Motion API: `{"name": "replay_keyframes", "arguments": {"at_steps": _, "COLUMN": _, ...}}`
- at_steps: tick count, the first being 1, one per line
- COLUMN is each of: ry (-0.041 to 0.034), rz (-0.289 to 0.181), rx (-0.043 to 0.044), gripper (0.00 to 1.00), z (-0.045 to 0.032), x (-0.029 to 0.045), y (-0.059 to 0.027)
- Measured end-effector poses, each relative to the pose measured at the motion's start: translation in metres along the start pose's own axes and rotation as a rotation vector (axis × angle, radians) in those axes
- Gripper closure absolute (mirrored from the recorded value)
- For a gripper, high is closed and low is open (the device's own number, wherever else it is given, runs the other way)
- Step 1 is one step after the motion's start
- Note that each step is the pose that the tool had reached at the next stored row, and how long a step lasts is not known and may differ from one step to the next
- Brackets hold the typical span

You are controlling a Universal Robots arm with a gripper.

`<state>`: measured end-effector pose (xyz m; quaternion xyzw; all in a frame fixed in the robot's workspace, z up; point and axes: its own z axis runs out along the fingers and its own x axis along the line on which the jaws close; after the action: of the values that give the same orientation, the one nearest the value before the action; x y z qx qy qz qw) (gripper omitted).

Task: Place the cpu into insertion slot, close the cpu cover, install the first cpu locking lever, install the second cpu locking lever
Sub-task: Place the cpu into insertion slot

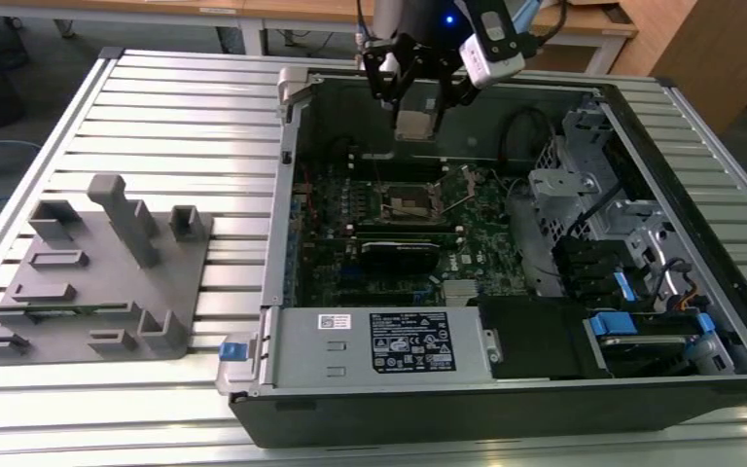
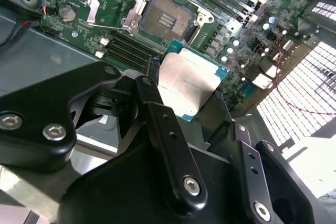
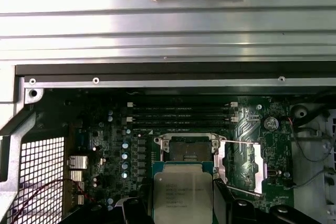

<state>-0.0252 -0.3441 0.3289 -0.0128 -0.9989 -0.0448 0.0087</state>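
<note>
Well, counter (image 1: 153,107): ribbed metal slats, with wooden furniture (image 1: 296,10) behind it in the exterior view.
computer case (image 1: 478,413): lies open on the counter, green motherboard (image 1: 347,219) exposed.
grey fixture (image 1: 88,282): on the slats toward the exterior view's left, apart from the case.
gripper (image 1: 415,105): above the motherboard, clamped on the cpu (image 1: 414,125).
cpu: held over the insertion slot (image 1: 415,199), not touching it.
hidden: the gripper's fingers (image 3: 223,198) are cut off in the first wrist view.
</note>
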Motion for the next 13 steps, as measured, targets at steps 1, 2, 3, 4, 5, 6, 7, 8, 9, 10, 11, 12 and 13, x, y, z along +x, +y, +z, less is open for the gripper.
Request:
{"name": "replay_keyframes", "arguments": {"at_steps": 1, "ry": 0.0, "rz": 0.0, "rx": 0.0, "gripper": 0.46, "z": 0.0014, "x": 0.0, "y": -0.0001}}
{"name": "replay_keyframes", "arguments": {"at_steps": 2, "ry": 0.0, "rz": 0.0, "rx": 0.0, "gripper": 0.46, "z": 0.003, "x": -0.0001, "y": -0.0003}}
{"name": "replay_keyframes", "arguments": {"at_steps": 3, "ry": 0.0, "rz": 0.0, "rx": 0.0, "gripper": 0.46, "z": 0.0045, "x": -0.0001, "y": -0.0004}}
{"name": "replay_keyframes", "arguments": {"at_steps": 4, "ry": 0.0, "rz": 0.0, "rx": 0.0, "gripper": 0.46, "z": 0.0061, "x": -0.0001, "y": -0.0005}}
{"name": "replay_keyframes", "arguments": {"at_steps": 5, "ry": 0.0, "rz": 0.0, "rx": 0.0, "gripper": 0.46, "z": 0.0078, "x": -0.0002, "y": -0.0007}}
{"name": "replay_keyframes", "arguments": {"at_steps": 6, "ry": 0.0, "rz": 0.0, "rx": 0.0, "gripper": 0.46, "z": 0.0094, "x": -0.0002, "y": -0.0008}}
{"name": "replay_keyframes", "arguments": {"at_steps": 7, "ry": 0.0, "rz": 0.0, "rx": 0.0, "gripper": 0.46, "z": 0.0111, "x": -0.0002, "y": -0.001}}
{"name": "replay_keyframes", "arguments": {"at_steps": 8, "ry": 0.0, "rz": 0.0, "rx": 0.0001, "gripper": 0.46, "z": 0.0128, "x": -0.0002, "y": -0.0011}}
{"name": "replay_keyframes", "arguments": {"at_steps": 9, "ry": 0.0001, "rz": 0.0, "rx": 0.0002, "gripper": 0.46, "z": 0.0146, "x": -0.0003, "y": -0.0013}}
{"name": "replay_keyframes", "arguments": {"at_steps": 10, "ry": 0.0, "rz": 0.0, "rx": 0.0001, "gripper": 0.46, "z": 0.0163, "x": -0.0003, "y": -0.0015}}
{"name": "replay_keyframes", "arguments": {"at_steps": 11, "ry": -0.0001, "rz": 0.0, "rx": -0.0001, "gripper": 0.46, "z": 0.018, "x": -0.0004, "y": -0.0016}}
{"name": "replay_keyframes", "arguments": {"at_steps": 12, "ry": -0.0001, "rz": 0.0, "rx": -0.0001, "gripper": 0.46, "z": 0.0194, "x": -0.0004, "y": -0.0017}}
{"name": "replay_keyframes", "arguments": {"at_steps": 13, "ry": 0.0, "rz": 0.0, "rx": -0.0001, "gripper": 0.46, "z": 0.0201, "x": -0.0004, "y": -0.0018}}
